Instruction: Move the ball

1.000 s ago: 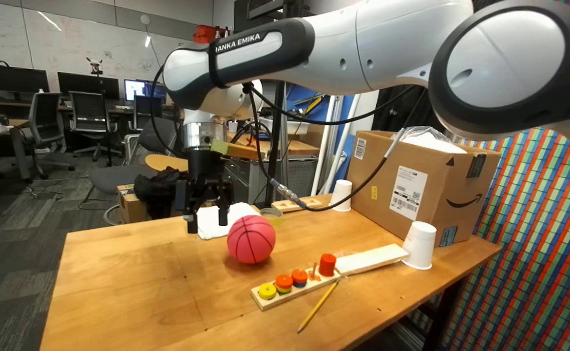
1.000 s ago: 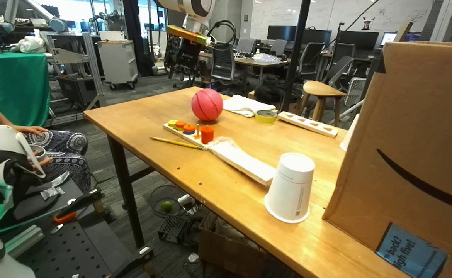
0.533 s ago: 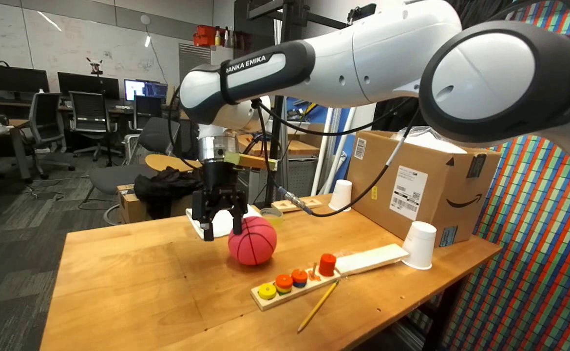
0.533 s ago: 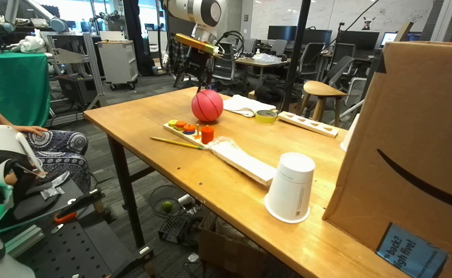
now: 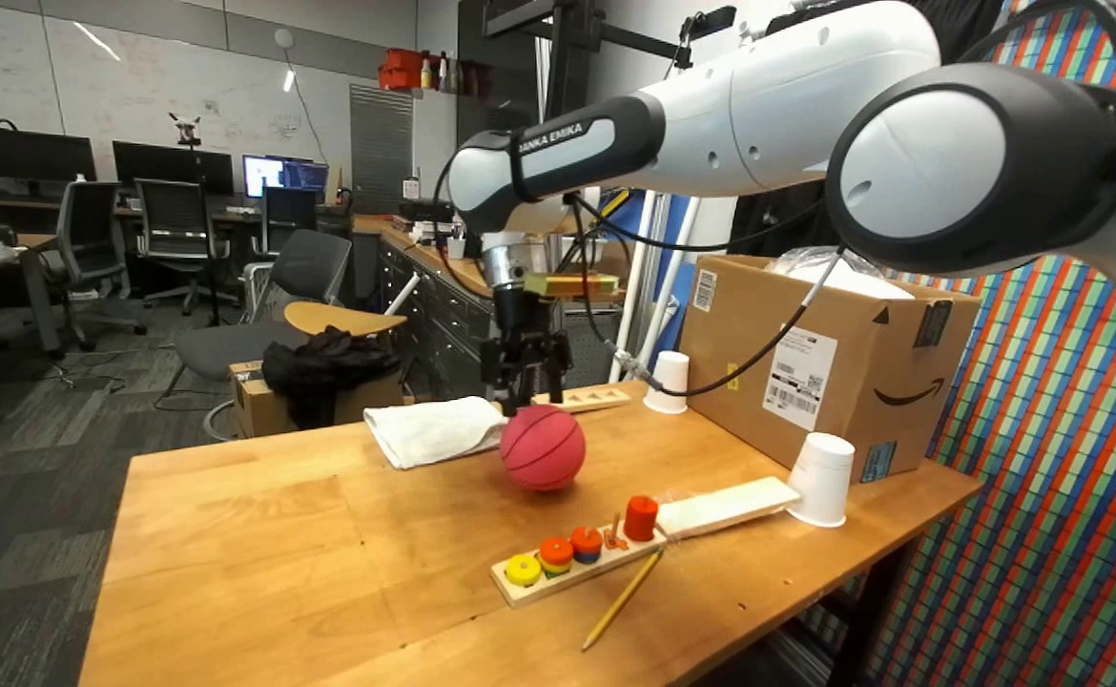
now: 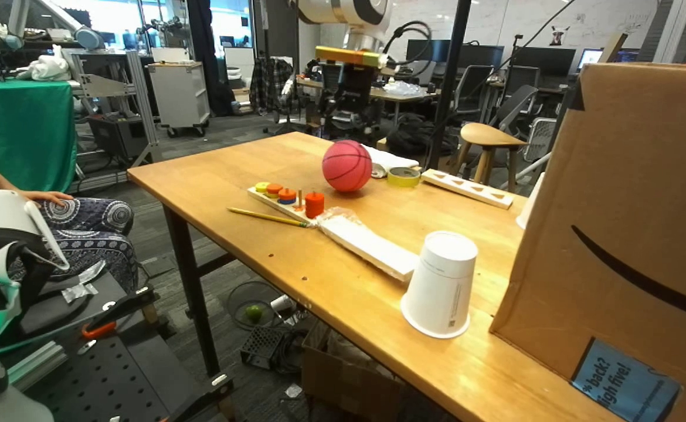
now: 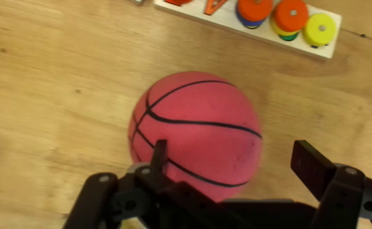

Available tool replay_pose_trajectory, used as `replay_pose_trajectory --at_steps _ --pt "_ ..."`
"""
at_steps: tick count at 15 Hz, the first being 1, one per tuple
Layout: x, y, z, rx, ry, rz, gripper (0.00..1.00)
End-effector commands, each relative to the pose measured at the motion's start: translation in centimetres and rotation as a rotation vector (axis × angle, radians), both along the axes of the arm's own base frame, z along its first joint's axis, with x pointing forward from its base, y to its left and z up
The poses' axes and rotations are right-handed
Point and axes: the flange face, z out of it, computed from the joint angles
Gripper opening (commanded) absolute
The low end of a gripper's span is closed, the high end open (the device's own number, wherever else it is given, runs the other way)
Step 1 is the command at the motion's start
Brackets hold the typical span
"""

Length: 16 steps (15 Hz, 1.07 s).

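The ball is pink with black basketball lines and rests on the wooden table; it also shows in an exterior view. My gripper points down just above and behind the ball in that view; it also shows in an exterior view. In the wrist view the gripper is open. Its left finger overlaps the ball and its right finger stands off to the ball's right, over bare table. Nothing is held between the fingers. I cannot tell whether a finger touches the ball.
A wooden peg board with coloured discs and a pencil lie near the ball. A white cloth, yellow tape roll and slotted wooden strip lie beyond. White cups stand by the cardboard box.
The gripper first came down beside the ball, then moved right in both exterior views and stands higher again. The ball has rolled right too, its lines turned. The cloth is more uncovered.
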Motion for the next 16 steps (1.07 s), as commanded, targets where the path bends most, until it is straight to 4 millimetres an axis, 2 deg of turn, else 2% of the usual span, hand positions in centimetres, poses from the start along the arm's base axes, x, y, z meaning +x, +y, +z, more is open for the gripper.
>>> replay_pose_trajectory --at_steps 1,3,4,5,7,9,11,14,16 --pt "0.5 -8.9 5.7 -0.083 -0.11 -0.148 1.0" --pt "0.0 -14.2 9.3 -0.113 -0.17 -0.236 1.0" --pt "-0.4 -15.9 11.0 -0.126 -0.205 -0.274 1.0" --pt "-0.5 -17.0 12.2 -0.136 -0.233 -0.301 1.0" --pt "-1.1 -16.8 14.1 -0.118 -0.267 -0.3 1.0" --pt "-1.6 -14.3 15.4 -0.082 -0.297 -0.256 1.0" --pt "-2.0 -10.2 16.1 -0.044 -0.324 -0.188 1.0" --pt "-2.9 -3.0 15.9 0.027 -0.347 -0.087 1.0" --pt "-3.3 1.4 14.7 0.071 -0.338 -0.029 1.0"
